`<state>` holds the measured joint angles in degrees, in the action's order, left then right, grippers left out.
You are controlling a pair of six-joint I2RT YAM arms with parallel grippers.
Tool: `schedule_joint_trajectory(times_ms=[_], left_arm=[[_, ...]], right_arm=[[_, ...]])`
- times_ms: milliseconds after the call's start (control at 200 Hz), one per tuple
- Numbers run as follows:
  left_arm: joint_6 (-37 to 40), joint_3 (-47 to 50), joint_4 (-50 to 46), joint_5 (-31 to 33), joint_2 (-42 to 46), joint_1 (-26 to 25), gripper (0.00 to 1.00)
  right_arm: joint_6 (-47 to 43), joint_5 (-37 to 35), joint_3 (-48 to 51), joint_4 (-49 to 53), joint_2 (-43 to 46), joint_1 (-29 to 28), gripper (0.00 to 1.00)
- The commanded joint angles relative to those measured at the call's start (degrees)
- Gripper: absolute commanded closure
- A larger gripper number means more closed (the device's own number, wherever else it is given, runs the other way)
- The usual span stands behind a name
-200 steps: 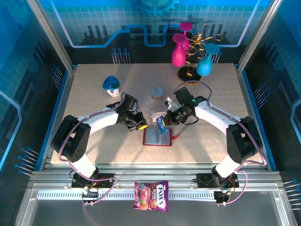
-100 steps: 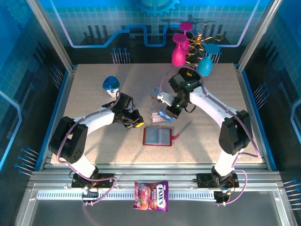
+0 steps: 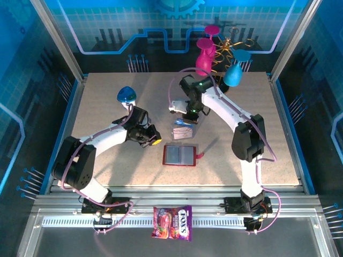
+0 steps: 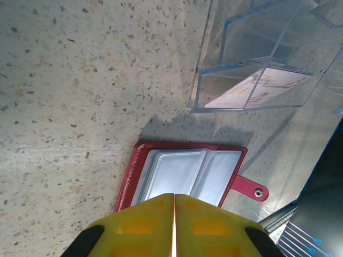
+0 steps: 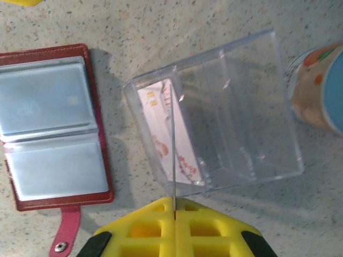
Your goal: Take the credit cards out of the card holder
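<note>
**Another card clears the wallet.** The right fingers [image 5: 139, 227] were at the right half of the open card holder [image 3: 179, 155] a second ago. They have since swung up the frame and now hang over the clear plastic box [image 3: 181, 132], which sits just above the holder at the centre of the table [image 3: 107, 107]. They are pressed together on a blue credit card [image 3: 181, 122].

In the right wrist view that card shows edge-on, as a thin line running from the seam between the fingers up across the box. A white card with orange print [image 5: 166, 134] already lies flat at the box's left end.

The card holder has not shifted. It lies open and face up, red cover down, with its long axis running left to right in the overhead frame. The fold crosses its middle from top to bottom, and its snap tab [image 3: 201, 155] points to the right.

The left fingers [image 4: 144, 227] remain closed on nothing. Their yellow tips are near the holder's upper left corner but not touching it.

Pulling this card out looks finished, and releasing it into the box is the likely next move. The card stands on edge, so it could tip against a divider rather than lie flat. Of the two grey pockets facing up, the right one appears empty, but the left one seems to still hold a card. Whether leaves beneath them still hold cards cannot be told.
</note>
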<state>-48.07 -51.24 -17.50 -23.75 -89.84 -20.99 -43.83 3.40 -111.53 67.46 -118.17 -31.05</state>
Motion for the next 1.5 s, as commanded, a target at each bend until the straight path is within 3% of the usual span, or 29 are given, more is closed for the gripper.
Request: schedule_joint_trajectory(times_ms=[0,365,810,1496], left_arm=[[-0.6,1.0,-0.3,0.6,1.7,0.7,0.90],[-0.6,1.7,-1.2,0.9,3.1,1.3,0.90],[-1.2,2.6,-1.2,1.4,4.0,1.7,0.90],[-1.0,2.4,-1.2,0.6,3.5,1.7,0.90]], right_arm=[[-4.0,-1.0,-4.5,4.0,-2.7,-0.7,1.00],[-7.7,-1.6,-15.3,8.4,-10.6,-0.9,1.00],[-9.0,-1.8,-18.8,10.1,-17.1,-0.7,1.00],[4.3,3.5,-19.3,11.3,-19.9,0.3,1.00]])
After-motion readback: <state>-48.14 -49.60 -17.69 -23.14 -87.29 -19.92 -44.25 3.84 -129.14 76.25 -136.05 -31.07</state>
